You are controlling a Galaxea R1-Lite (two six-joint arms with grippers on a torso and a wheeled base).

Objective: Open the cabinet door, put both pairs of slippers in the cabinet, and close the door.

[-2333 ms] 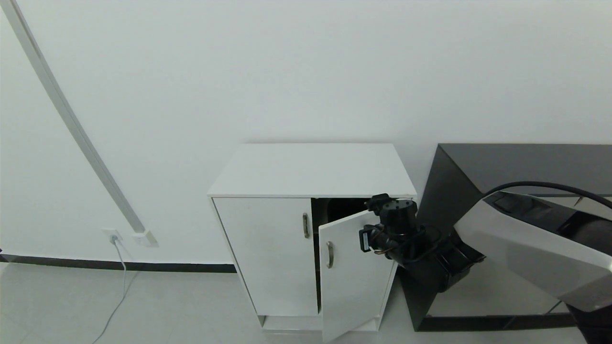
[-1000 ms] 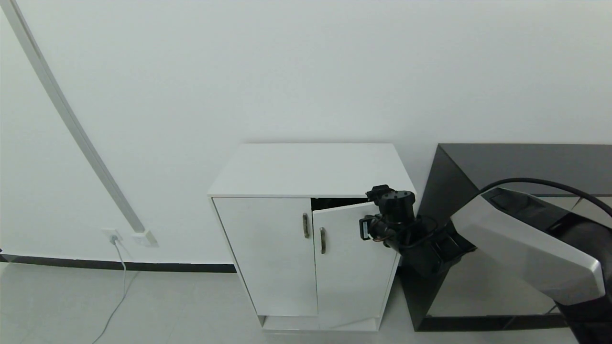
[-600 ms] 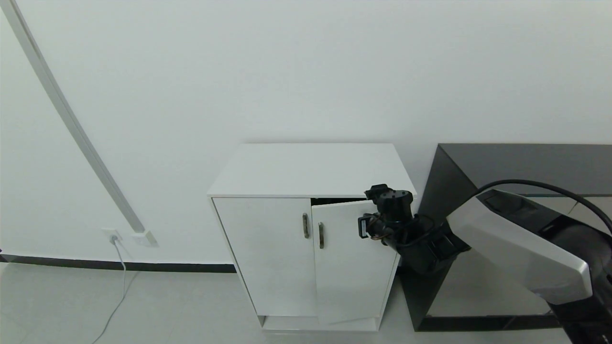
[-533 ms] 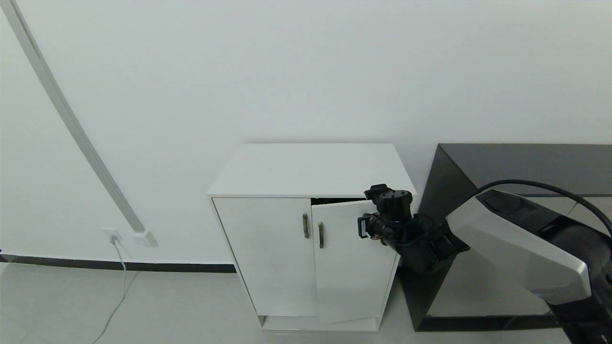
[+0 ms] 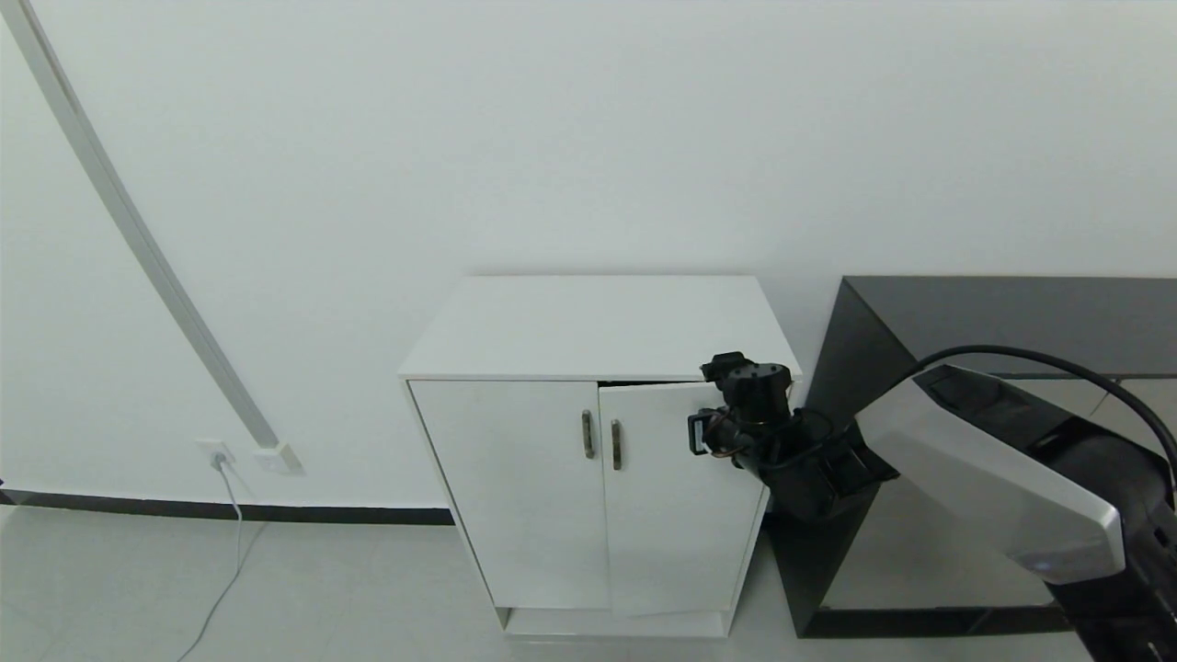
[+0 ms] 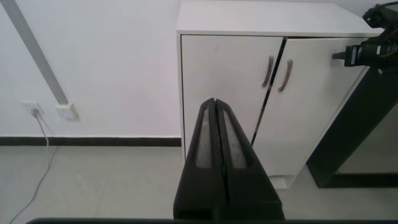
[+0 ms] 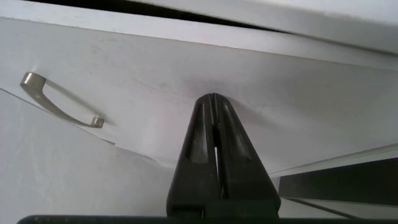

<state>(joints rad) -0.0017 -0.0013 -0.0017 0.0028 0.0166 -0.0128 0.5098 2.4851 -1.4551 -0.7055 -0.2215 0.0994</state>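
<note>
The white cabinet stands against the wall with its left door shut. Its right door is nearly shut, with a thin dark gap along its top edge. My right gripper is shut, holds nothing, and its tip rests against the right door's face, away from the metal handle. In the head view the right wrist sits at the door's upper right corner. My left gripper is shut and empty, held back from the cabinet, low in front of the left door.
A black glossy unit stands close against the cabinet's right side. A wall socket with a cable and a slanted white conduit are to the left. Grey floor lies open in front and to the left.
The right door has swung from well open to almost shut, with the right arm following it in toward the cabinet.
</note>
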